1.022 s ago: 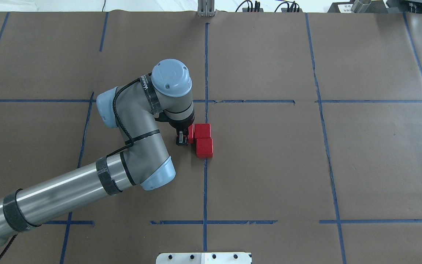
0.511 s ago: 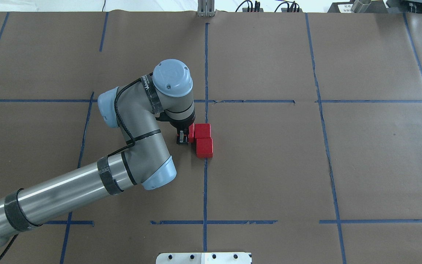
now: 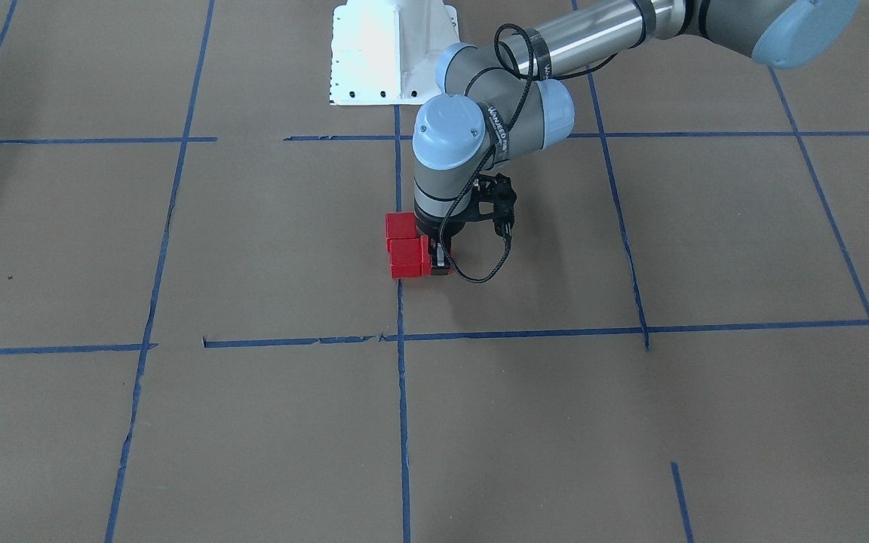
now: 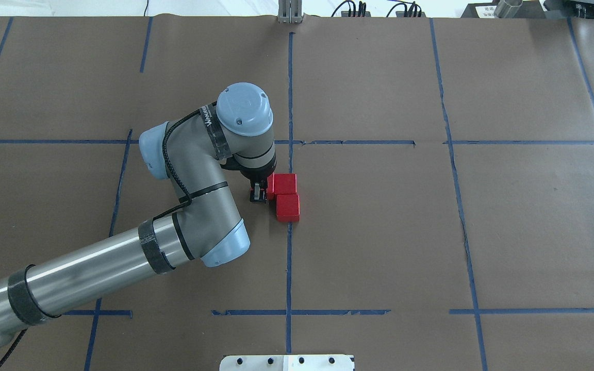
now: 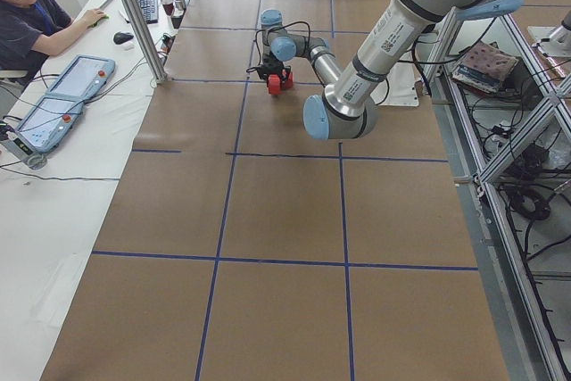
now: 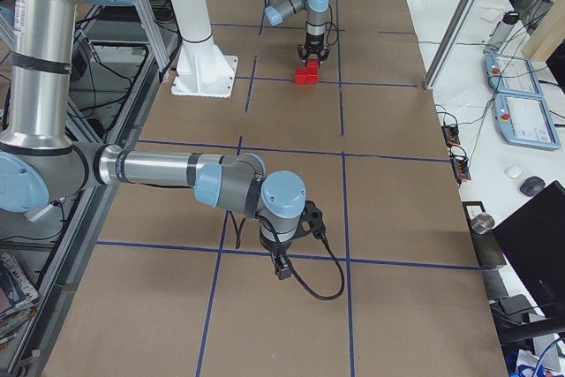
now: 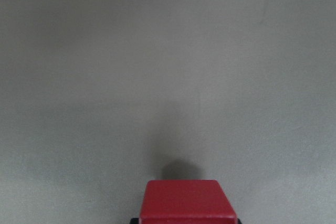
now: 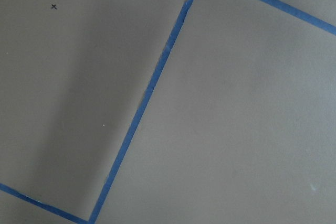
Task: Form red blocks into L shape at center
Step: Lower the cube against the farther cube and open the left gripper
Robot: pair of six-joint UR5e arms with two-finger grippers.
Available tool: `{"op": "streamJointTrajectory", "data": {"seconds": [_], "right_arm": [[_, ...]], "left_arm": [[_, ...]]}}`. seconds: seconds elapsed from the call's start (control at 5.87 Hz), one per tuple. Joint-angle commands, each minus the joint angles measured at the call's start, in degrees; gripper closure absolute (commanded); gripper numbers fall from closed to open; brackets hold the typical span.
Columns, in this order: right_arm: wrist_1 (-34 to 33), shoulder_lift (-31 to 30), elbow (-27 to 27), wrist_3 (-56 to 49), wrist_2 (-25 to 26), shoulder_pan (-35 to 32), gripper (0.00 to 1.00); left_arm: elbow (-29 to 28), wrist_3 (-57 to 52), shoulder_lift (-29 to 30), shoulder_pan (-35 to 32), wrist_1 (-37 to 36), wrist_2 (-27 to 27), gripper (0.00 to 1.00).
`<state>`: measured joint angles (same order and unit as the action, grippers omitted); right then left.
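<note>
Brown paper tabletop (image 4: pixel 379 232), blue tape grid (image 4: pixel 289 257): two small matte red cubes (image 4: pixel 287 207) touch at centre. My left gripper (image 4: pixel 262 191) seems clamped on the third red cube (image 7: pixel 184 200), just beside the farther one. A crooked release or dragging retreat could knock the L askew. I cannot tell whether the right gripper (image 6: pixel 281 264) is parted or closed.

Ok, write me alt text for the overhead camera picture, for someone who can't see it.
The left arm reaches in from lower left to the centre of a brown table gridded with blue tape. Its left gripper holds a mostly hidden third red block beside the far red block, which touches the near red block.
</note>
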<state>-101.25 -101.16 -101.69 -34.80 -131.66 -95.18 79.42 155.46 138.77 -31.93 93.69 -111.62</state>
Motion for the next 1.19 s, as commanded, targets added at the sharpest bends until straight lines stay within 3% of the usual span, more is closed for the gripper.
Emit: {"op": "streamJointTrajectory", "data": {"seconds": [0.0,0.34,0.68,0.85,1.02], "right_arm": [[0.00,0.00,0.09,0.00,0.00,0.00,0.00],[0.00,0.00,0.09,-0.09,0.00,0.00,0.00],[0.00,0.00,0.09,-0.09,0.00,0.00,0.00],[0.00,0.00,0.09,0.00,0.00,0.00,0.00],[0.00,0.00,0.18,-0.09,0.00,0.00,0.00]], "left_arm": [[0.03,-0.33,0.01,0.03,0.35,-0.08,0.83],[0.03,-0.33,-0.08,0.03,0.35,-0.08,0.82],[0.03,-0.42,-0.16,-0.06,0.35,-0.26,0.72],[0.38,-8.86,-0.51,0.11,0.18,-0.78,0.05],[0.47,-15.38,-0.60,0.29,-0.61,-0.61,0.00]]}}
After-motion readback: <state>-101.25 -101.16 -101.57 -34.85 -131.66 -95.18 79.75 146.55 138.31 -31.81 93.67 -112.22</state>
